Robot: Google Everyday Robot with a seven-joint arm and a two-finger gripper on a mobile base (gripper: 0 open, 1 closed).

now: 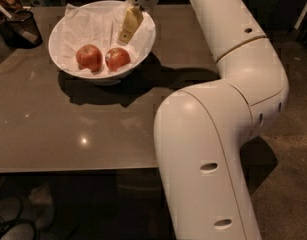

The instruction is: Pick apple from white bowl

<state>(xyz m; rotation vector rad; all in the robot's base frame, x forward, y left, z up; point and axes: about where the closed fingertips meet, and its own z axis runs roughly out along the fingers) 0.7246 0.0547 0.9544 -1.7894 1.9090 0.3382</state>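
The white bowl [143, 46] stands on the far left part of the table, lined with crumpled white paper. Two apples lie in it side by side. The apple [117, 59] is the squatter, red-orange one on the right; a rounder red apple [89, 57] lies to its left. My gripper [127, 30] hangs over the bowl's right half, pointing down, just above and slightly right of the apple, not touching it. It holds nothing that I can see.
A small black mesh cup [20, 28] with items in it stands at the table's far left edge. The brown table [93, 129] stretches toward me. My large white arm [218, 134] fills the right side of the view.
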